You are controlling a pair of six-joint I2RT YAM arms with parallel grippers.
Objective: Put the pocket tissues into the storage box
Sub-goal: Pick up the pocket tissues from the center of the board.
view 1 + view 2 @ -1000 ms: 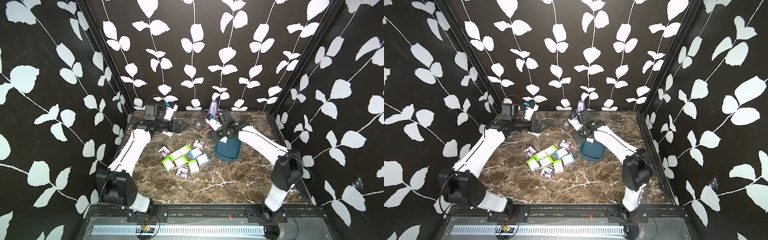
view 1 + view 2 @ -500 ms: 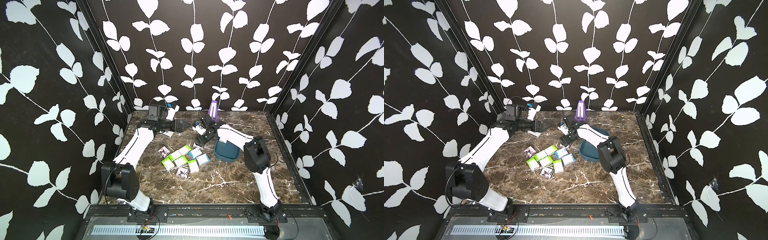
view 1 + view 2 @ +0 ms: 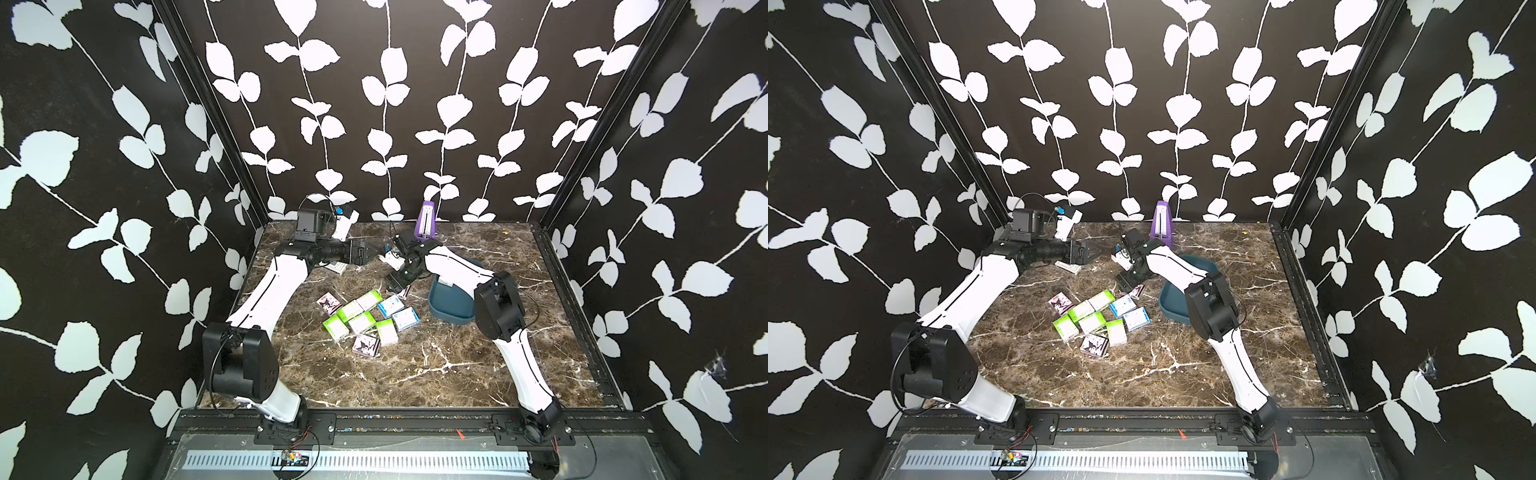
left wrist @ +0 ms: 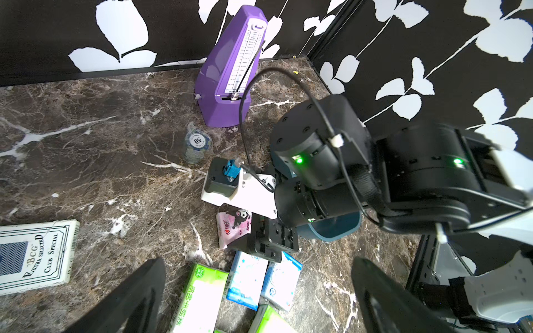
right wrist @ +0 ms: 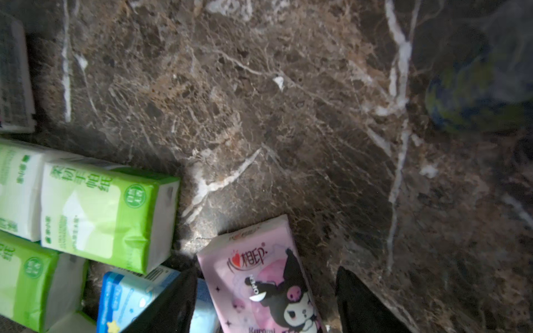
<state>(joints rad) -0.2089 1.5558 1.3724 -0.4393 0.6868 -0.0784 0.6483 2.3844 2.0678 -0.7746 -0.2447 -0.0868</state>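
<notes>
Brown marble counter (image 3: 415, 374), white-veined. Pocket tissues (image 3: 365, 316): green, blue and pink packets, clustered mid-counter. Storage box (image 3: 449, 305): teal tub just to the right of the cluster, partly under the right arm. Right tool (image 5: 265, 272): fingers apart, set low astride a pink cartoon packet (image 4: 232, 227) at the cluster's far edge, not clamped on it. Left tool (image 4: 258, 262): fingers apart, holding nothing, above the counter's far left. Purple pyramid (image 3: 426, 222) by the back wall. Boxed card deck (image 4: 34, 253) near the left tool.

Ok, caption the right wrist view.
Open right hand, fingers either side of a pink tissue packet on the marble table.
</notes>
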